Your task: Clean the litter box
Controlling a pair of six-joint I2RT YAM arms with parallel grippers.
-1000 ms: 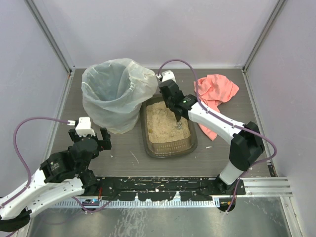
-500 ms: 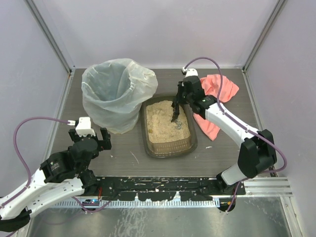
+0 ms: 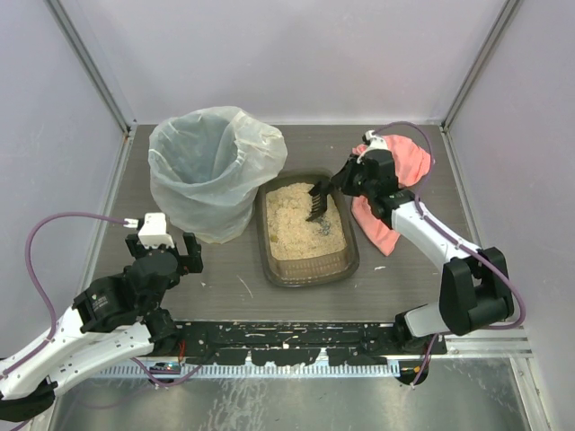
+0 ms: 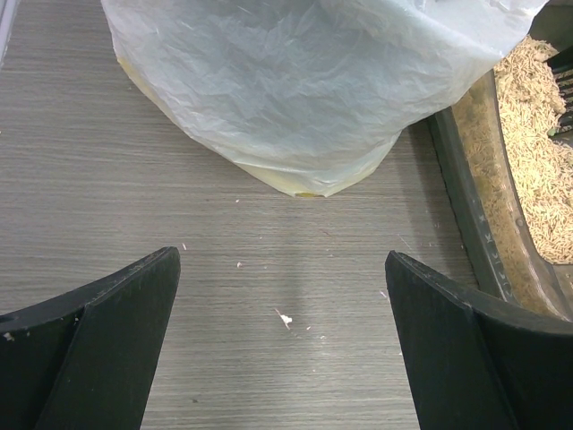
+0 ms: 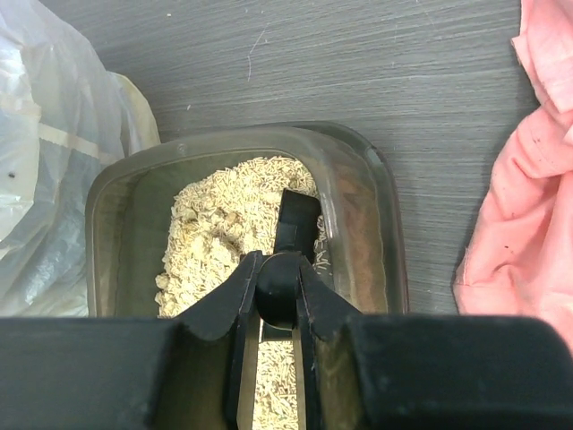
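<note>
Grey wood-grain laminate covers the table (image 3: 225,269), which is enclosed by pale lilac walls (image 3: 296,63).

The right fingers (image 5: 240,296) are pressed together on the rounded black handle of a small scoop (image 3: 316,202), pinching it from both sides. The scoop's flat, slotted head points into the litter box (image 3: 352,260) and sits at the surface of the litter (image 5: 206,233). Whether it digs in is unclear.

The left fingers (image 4: 107,340) are matte black wedges, spread wide and holding nothing. They hover over bare table near the foot of the bin (image 3: 211,171). A few pale crumbs (image 4: 285,318) lie on the table between them.

The litter box stands mid-table, just right of the bin. It is a shallow rectangular tray of dark, smoky translucent plastic with rounded corners and a rolled rim. Its fill is tan and made of short, rice-like grains, heaped unevenly, with bare floor showing in a small patch beside the scoop's head.

The bin is tall and lined with a crinkled, milky translucent bag, whose bulging side overhangs the tray's far left corner. A rumpled coral-pink cloth (image 3: 400,166) lies on the table to the tray's right, near it but apart.
</note>
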